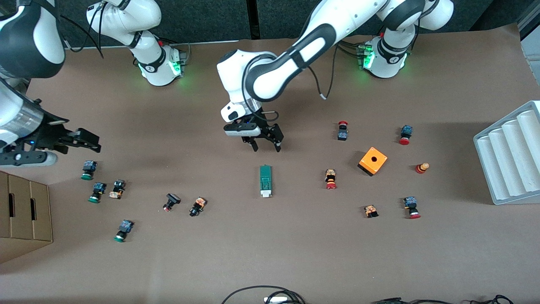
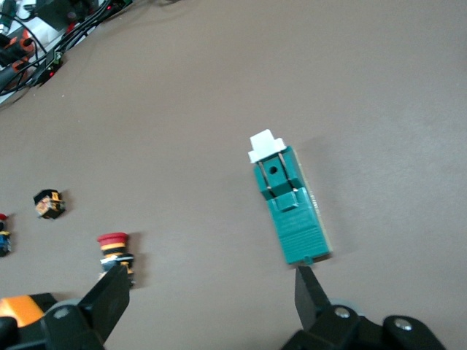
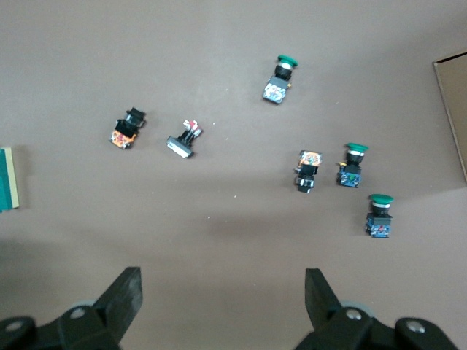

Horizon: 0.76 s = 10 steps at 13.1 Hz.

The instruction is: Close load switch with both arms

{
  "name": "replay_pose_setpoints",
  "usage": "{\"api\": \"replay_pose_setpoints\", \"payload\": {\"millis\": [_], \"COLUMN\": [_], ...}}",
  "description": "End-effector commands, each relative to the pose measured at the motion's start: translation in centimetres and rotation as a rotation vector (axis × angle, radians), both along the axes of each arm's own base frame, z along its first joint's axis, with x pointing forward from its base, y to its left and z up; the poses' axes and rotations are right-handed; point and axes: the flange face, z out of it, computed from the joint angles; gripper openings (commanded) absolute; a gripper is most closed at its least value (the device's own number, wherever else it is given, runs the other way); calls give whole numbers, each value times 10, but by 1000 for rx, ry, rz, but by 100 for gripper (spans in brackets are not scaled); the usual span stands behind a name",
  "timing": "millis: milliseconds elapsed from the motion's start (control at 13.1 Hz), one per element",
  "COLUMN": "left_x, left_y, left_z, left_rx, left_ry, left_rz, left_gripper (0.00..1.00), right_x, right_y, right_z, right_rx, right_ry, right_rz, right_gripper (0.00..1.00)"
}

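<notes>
The load switch is a narrow dark-green block lying flat in the middle of the table, its white tab end toward the front camera. My left gripper hangs open well above the table, over the bare spot off the switch's green end. In the left wrist view the switch lies just ahead of one fingertip, with nothing between the fingers of the left gripper. My right gripper is open and empty over the right arm's end of the table. The right wrist view shows that right gripper above bare table and a sliver of the switch.
An orange box with a hole and several red push buttons lie toward the left arm's end. Green and black buttons lie toward the right arm's end. A white ribbed tray and a cardboard box stand at the table's ends.
</notes>
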Motion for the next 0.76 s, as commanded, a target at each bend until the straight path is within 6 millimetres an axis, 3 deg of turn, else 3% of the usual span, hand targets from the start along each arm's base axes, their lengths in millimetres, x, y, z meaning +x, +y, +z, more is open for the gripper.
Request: {"api": "replay_pose_setpoints", "payload": {"millis": [0,153,306,688], "left_x": [23,51,78,116], "left_y": [29,60,103,224], "left_z": [48,87,126,200], "left_rx": [-11,-39,-66,-97], "left_ry": [86,155,230,407], "left_rz": [-28,-55,-48,32], "left_gripper": [100,100,100,100], "right_x": [3,8,7,9], "right_y": [-9,-12,-26,-14], "right_z": [9,10,11,12], "right_rx": [-33,-36,-26,-35], "right_ry": [-21,-36,-34,-39], "right_rz": [-7,-9,-29,-12], "right_gripper": [100,100,100,100]}}
